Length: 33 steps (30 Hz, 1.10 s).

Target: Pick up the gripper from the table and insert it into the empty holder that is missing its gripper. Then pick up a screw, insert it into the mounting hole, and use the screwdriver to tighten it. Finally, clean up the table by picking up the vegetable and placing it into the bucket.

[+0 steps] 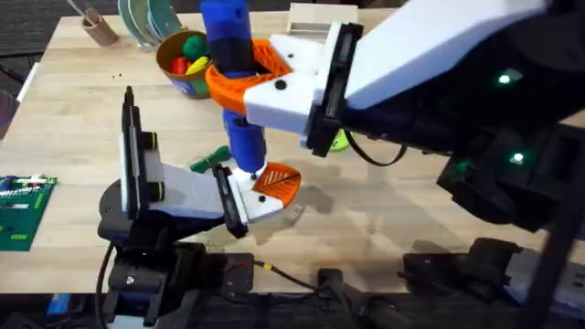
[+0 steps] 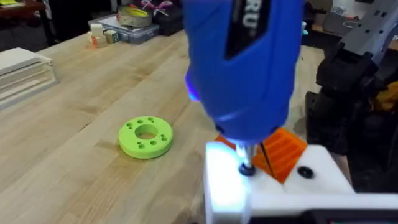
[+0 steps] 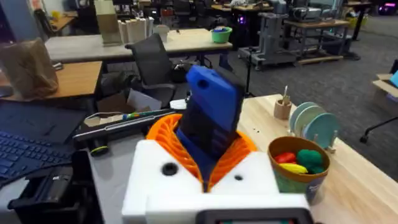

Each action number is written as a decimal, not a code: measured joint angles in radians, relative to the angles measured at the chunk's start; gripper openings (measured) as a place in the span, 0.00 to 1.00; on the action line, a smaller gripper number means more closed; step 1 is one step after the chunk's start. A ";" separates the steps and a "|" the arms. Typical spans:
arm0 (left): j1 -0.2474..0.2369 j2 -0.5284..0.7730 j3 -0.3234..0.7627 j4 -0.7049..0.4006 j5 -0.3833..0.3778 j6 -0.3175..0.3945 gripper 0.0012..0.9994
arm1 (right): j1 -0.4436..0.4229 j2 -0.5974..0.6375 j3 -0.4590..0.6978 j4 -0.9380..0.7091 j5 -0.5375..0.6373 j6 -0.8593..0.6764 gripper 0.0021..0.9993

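My right gripper (image 1: 239, 78) reaches in from the right, shut on the blue screwdriver (image 1: 230, 55), its orange pads (image 3: 168, 134) clamped round the handle. The screwdriver stands upright, and its bit (image 2: 247, 163) presses down on the white holder (image 2: 230, 186) at the end of my left arm. The orange gripper (image 2: 287, 151) sits in that holder, beside the bit. My left gripper (image 1: 251, 194) is low over the table's front middle. The dark green vegetable (image 1: 210, 162) lies just left of the screwdriver tip. At the back stands the bucket (image 1: 187, 64) with colourful toys inside.
A lime-green disc with holes (image 2: 146, 137) lies on the table right of the screwdriver. A brown cup with sticks (image 1: 96, 27) and a plate rack (image 1: 151, 18) stand at the back left. A green circuit board (image 1: 23, 210) lies at the left edge.
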 joint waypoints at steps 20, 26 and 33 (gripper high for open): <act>0.000 0.000 0.000 0.000 0.000 0.000 0.02 | 0.000 0.012 0.000 0.019 0.000 0.023 0.03; 0.000 0.000 0.000 0.000 0.000 0.000 0.02 | -0.002 -0.002 0.000 0.021 0.000 0.023 0.03; 0.000 0.000 0.000 0.000 0.000 0.000 0.02 | -0.068 -0.039 0.000 0.065 -0.001 -0.055 0.03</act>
